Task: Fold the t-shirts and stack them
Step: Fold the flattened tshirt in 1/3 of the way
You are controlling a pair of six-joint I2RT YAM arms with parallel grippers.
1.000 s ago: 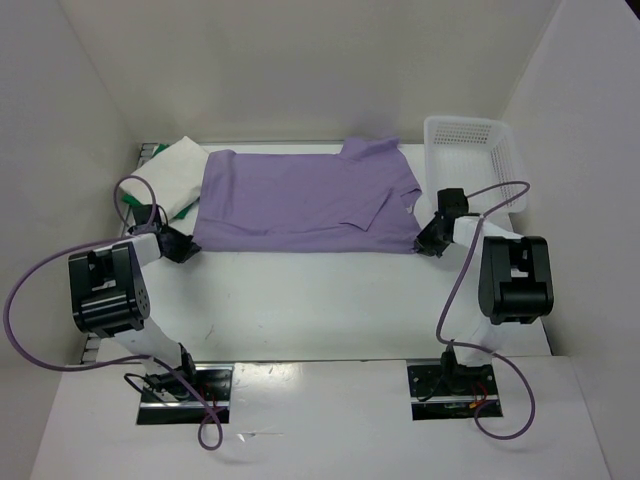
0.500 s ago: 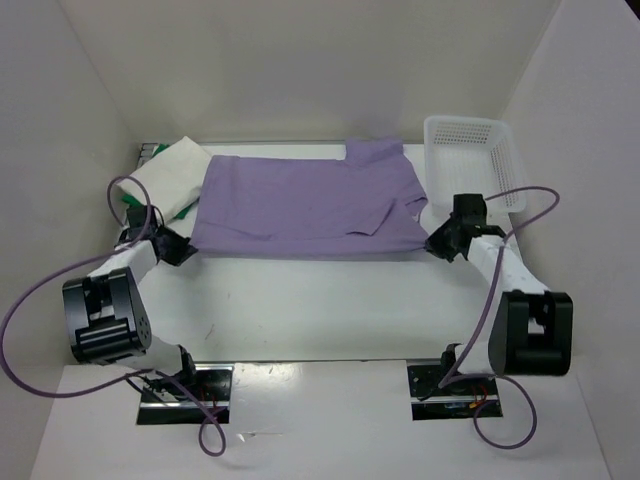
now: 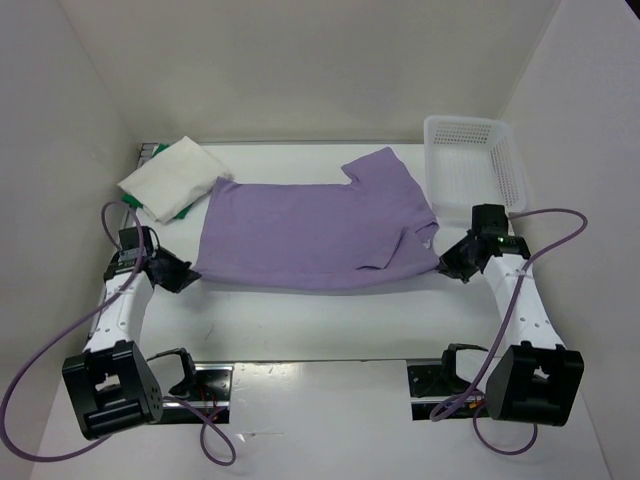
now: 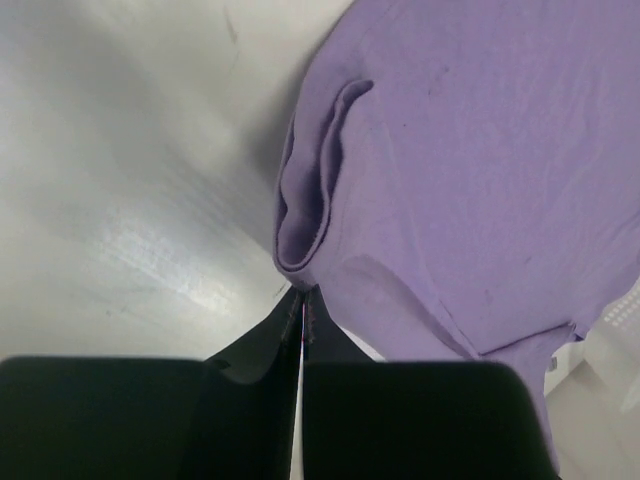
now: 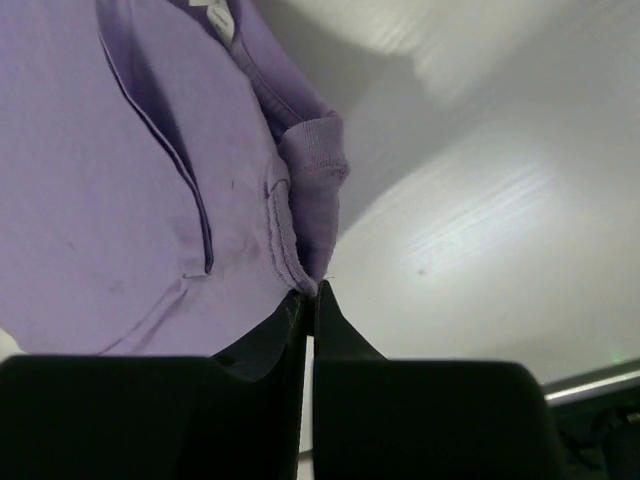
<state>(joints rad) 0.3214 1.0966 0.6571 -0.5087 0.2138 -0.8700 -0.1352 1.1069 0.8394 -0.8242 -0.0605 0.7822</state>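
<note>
The lavender t-shirt (image 3: 310,225) lies spread across the middle of the table (image 3: 300,320). The left gripper (image 3: 178,272) has its jaws pinching the shirt's near-left corner, and the right gripper (image 3: 452,262) pinches the near-right corner. At far left the folded white t-shirt (image 3: 170,178) rests on the green t-shirt (image 3: 183,212). A white lattice basket (image 3: 465,122) stands far right.

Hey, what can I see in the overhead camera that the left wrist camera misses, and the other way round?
Only the overhead view: the white shirt lying on the green shirt at the far left corner, and the right gripper shut on the purple shirt's right near corner. Only the left wrist view: a close-up of the bunched hem, pinched right where the jaws meet. Both: the purple shirt spread on the table, and the left gripper shut on its left near corner.
</note>
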